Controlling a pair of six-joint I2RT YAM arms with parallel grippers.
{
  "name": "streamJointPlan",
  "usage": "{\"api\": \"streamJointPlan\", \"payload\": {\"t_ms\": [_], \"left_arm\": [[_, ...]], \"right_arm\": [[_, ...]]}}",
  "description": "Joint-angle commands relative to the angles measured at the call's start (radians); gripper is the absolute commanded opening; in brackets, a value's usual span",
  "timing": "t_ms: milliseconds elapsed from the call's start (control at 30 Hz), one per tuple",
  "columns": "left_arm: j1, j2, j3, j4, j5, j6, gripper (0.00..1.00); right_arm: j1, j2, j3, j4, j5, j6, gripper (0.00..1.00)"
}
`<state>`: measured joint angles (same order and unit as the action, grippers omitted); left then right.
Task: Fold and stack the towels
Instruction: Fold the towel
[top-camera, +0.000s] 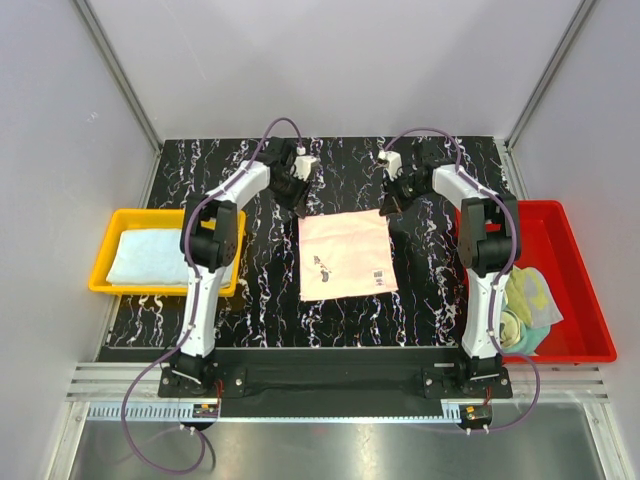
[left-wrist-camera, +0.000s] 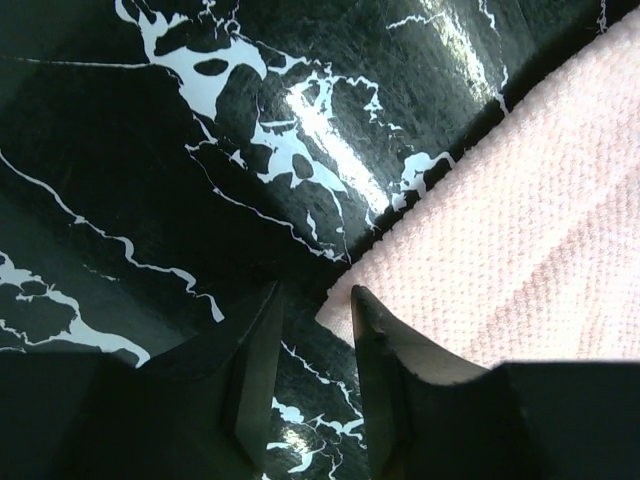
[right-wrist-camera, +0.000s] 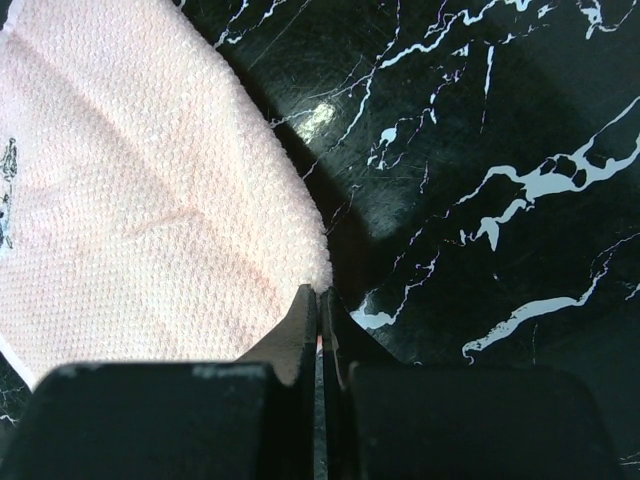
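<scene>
Towel, pink: flat, far corners at grippers; left gripper parted beside its corner, right gripper closed against its own.

Left arm: white tubular links, black joint housings, a bulky black elbow block. Right arm: same build and finish.

Both bases are bolted to a black plate at 6 o'clock in the top view. A pale slotted rail runs along the front of the plate.

A purple cable loops from the left base toward 7 o'clock. A second purple cable loops from the right base toward 5 o'clock. More purple cable arcs over each forearm to a white camera block at the wrist.

Left end effector: two matt black fingers tapering to blunt tips. Right end effector: identical black fingers.
</scene>
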<state>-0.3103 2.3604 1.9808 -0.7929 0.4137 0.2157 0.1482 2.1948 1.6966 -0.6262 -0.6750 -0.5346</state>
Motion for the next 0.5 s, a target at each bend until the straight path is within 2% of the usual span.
{"api": "streamJointPlan", "payload": {"t_ms": [0,467], "left_arm": [[0.007,0.039,0.085,-0.051,0.028,0.033,0.39],[0.005,0.042,0.082,-0.131,0.037,0.057,0.33]], "right_arm": [[-0.004,0.006,0.054,-0.004,-0.024,-0.015,0.0],[-0.006,0.023,0.075,-0.01,-0.011,-0.008,0.0]]}}
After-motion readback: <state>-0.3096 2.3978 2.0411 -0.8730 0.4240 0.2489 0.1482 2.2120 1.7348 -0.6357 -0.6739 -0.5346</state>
